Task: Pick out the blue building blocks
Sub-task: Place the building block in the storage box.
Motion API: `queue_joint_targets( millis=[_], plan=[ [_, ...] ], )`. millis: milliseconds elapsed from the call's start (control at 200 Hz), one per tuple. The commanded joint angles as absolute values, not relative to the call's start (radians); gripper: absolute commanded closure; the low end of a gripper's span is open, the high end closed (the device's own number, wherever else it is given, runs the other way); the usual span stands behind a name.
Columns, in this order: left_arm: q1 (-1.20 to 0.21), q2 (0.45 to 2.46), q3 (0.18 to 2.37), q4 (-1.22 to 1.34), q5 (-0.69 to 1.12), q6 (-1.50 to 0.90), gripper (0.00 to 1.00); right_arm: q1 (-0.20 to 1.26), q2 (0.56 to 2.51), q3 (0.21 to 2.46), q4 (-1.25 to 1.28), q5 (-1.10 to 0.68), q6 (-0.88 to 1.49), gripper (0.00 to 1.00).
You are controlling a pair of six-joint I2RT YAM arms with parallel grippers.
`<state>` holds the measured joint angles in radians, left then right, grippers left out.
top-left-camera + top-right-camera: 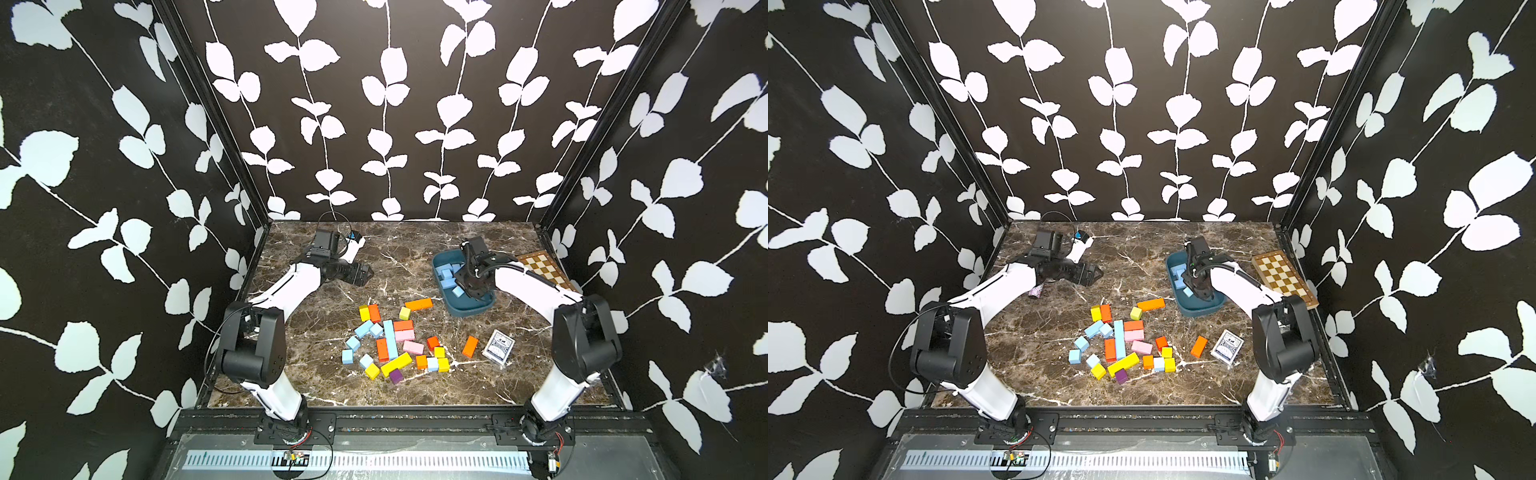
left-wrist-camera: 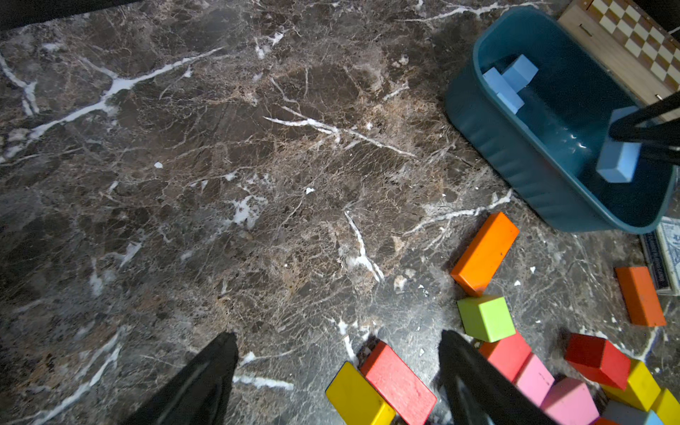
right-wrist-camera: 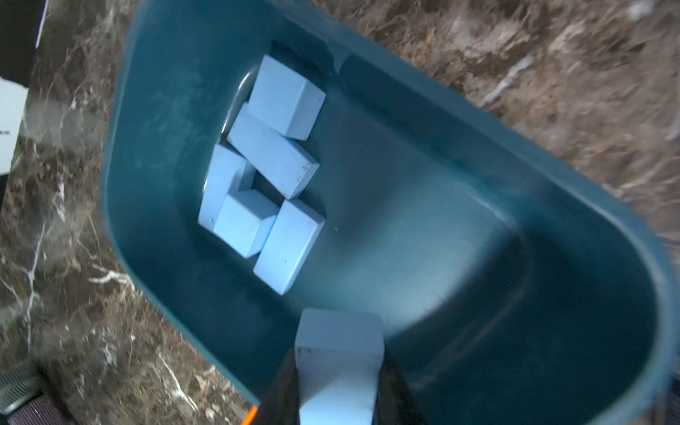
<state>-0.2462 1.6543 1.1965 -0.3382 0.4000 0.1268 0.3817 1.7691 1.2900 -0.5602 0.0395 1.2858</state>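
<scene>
Five matte sky-blue blocks (image 3: 272, 165) lie jumbled at one end of the teal tray (image 3: 478, 147); a sixth block (image 3: 338, 331) hangs pinched in the right claw (image 3: 338, 371) above it. Others, including a long bar (image 1: 390, 338), lie scattered on the desk (image 1: 291, 374).

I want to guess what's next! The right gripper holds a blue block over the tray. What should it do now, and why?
Probably open the right gripper and drop the held block into the tray. The block hangs clamped above the tray's bare floor, next to five blue blocks already inside, so letting go should land it there.
</scene>
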Motion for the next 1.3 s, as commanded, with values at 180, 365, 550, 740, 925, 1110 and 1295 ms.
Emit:
queue_joint_targets(
  millis=[180, 365, 550, 740, 925, 1110, 1295],
  plan=[
    [-0.25, 1.658, 1.233, -0.339, 0.384, 0.148, 0.12, 0.363, 1.873, 1.319, -0.451, 0.021, 1.597, 0.86],
    [-0.249, 1.667, 1.233, -0.341, 0.379, 0.153, 0.12, 0.361, 1.899, 1.319, -0.427, 0.004, 1.634, 0.81],
    [-0.25, 1.676, 1.237, -0.337, 0.379, 0.15, 0.12, 0.361, 1.901, 1.285, -0.42, 0.006, 1.656, 0.77],
    [-0.25, 1.678, 1.239, -0.334, 0.377, 0.153, 0.12, 0.359, 1.902, 1.272, -0.406, 0.004, 1.67, 0.56],
    [-0.25, 1.681, 1.239, -0.333, 0.377, 0.156, 0.12, 0.359, 1.901, 1.282, -0.411, -0.008, 1.648, 0.48],
    [-0.25, 1.677, 1.239, -0.339, 0.378, 0.162, 0.12, 0.359, 1.846, 1.291, -0.451, 0.014, 1.577, 0.49],
    [-0.249, 1.667, 1.228, -0.351, 0.377, 0.173, 0.12, 0.374, 1.776, 1.382, -0.588, 0.007, 1.327, 0.5]
  ],
)
